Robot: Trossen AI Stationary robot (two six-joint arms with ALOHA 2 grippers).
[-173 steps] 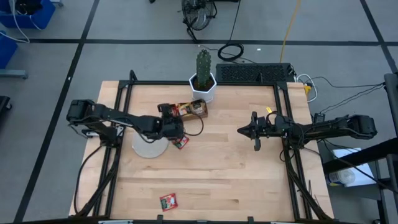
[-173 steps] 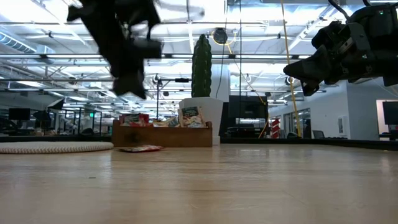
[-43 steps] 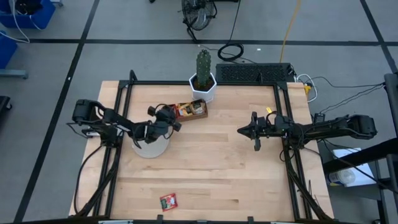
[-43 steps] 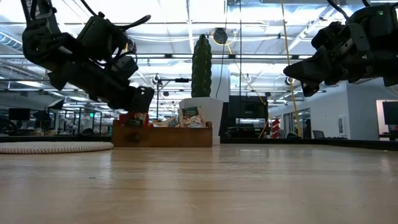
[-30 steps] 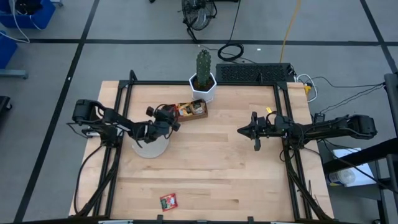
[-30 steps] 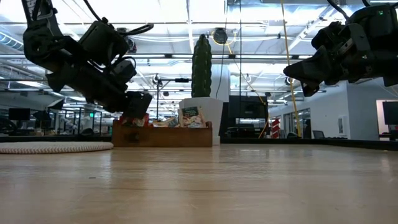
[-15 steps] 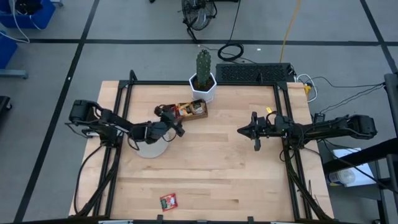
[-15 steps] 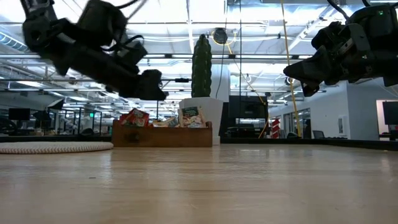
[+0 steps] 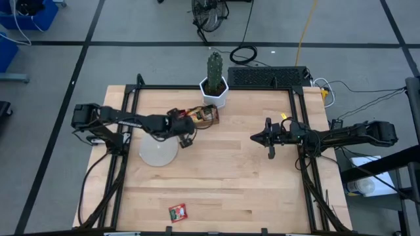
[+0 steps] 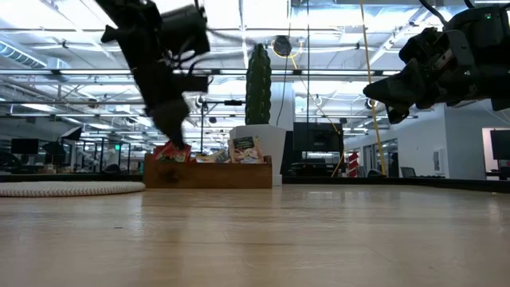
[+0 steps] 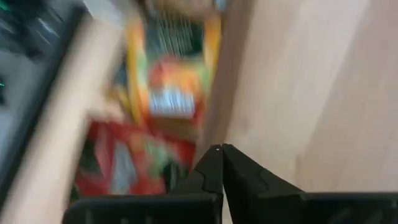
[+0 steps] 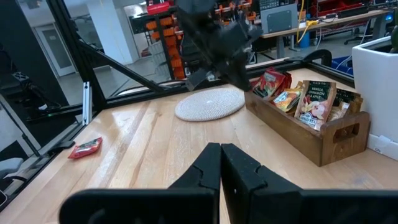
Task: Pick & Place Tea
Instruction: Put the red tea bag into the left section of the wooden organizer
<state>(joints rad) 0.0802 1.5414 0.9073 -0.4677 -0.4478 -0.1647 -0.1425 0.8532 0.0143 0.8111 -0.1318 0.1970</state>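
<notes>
Left pincer [image 9: 186,136] closed, empty — red sachets [image 11: 124,163] in the tray [image 9: 211,120] just beside.

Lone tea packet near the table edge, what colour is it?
Red tea packet with some green, clearest in the high view.

Tray [image 9: 205,116] before cactus pot [image 9: 214,90], disc [image 9: 159,151] left, 1 sachet [image 9: 178,212] near front edge

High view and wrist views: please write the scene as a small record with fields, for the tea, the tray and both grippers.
left gripper: shut, holds nothing, by the tray's end nearest the disc
right gripper: shut, holds nothing, waiting at the right side
tray: wooden, holds sachets of red, orange-yellow and whitish kinds
loose sachet: red, near the front edge of the table
disc: pale, beside the tray
</notes>
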